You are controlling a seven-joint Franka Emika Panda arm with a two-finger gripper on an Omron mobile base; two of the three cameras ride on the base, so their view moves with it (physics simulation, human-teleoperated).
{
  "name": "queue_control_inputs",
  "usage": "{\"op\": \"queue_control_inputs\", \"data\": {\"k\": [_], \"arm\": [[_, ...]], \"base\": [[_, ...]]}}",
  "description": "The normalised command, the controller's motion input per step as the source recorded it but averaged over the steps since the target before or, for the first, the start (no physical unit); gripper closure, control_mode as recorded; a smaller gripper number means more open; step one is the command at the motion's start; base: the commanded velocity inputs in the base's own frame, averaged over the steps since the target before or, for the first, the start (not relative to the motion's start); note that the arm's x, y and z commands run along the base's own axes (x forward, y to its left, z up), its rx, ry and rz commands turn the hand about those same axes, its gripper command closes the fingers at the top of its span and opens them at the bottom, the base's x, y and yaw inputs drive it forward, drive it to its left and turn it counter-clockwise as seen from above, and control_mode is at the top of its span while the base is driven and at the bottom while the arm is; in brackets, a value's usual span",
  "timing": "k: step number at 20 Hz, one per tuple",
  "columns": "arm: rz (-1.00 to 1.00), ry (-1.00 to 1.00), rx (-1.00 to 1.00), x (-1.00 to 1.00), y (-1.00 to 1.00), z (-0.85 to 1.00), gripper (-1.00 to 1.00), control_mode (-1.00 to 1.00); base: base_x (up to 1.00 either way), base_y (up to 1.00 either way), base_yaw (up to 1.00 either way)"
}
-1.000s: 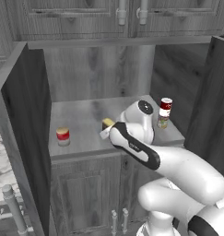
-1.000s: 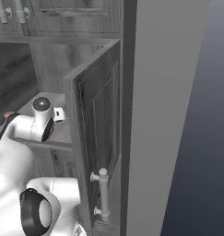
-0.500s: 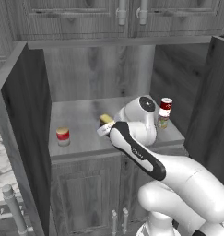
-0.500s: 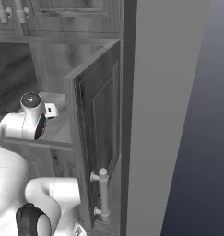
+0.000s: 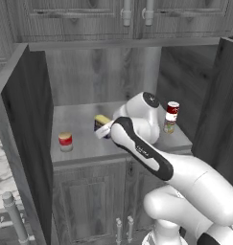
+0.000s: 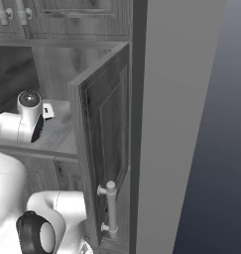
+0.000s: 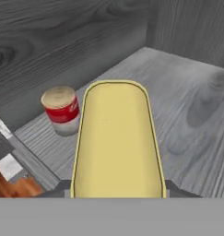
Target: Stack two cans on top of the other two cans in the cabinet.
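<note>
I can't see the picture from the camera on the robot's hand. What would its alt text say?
A stubby can's yellow top sits close up between the robot's gripper fingers, which are shut on it, above a grey wood-grain cabinet shelf. Further along the shelf, to its left in this view, stands a short pale can with a red band, apart from the held one.

**Cans spread along cabinet shelf**

Inside the cabinet (image 5: 22,95) recess, the red-banded can (image 5: 65,141) stands at the shelf's left front. The yellow-topped can (image 5: 102,124) sits mid-shelf, in the gripper (image 5: 104,131). At far right, the red-topped can (image 5: 172,111) stands on another can (image 5: 169,126).
</note>
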Motion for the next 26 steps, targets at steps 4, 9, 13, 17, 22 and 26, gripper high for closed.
{"op": "queue_control_inputs", "data": {"k": [4,9,13,17,22,26], "arm": [[0.3,0.0,0.0,0.0,0.28,0.21,1.0,-1.0],[0.25,0.0,0.0,0.0,0.34,0.14,1.0,-1.0],[0.13,0.0,0.0,-0.02,0.35,0.09,1.0,-1.0],[0.03,0.0,0.0,0.0,0.29,0.02,1.0,-1.0],[0.0,0.0,0.0,0.0,0.27,0.0,1.0,-1.0],[0.0,0.0,0.0,0.0,0.31,0.0,1.0,-1.0]], "base": [[0.0,0.0,0.0],[0.0,0.0,0.0],[0.0,0.0,0.0],[0.0,0.0,0.0],[0.0,0.0,0.0],[0.0,0.0,0.0]]}}
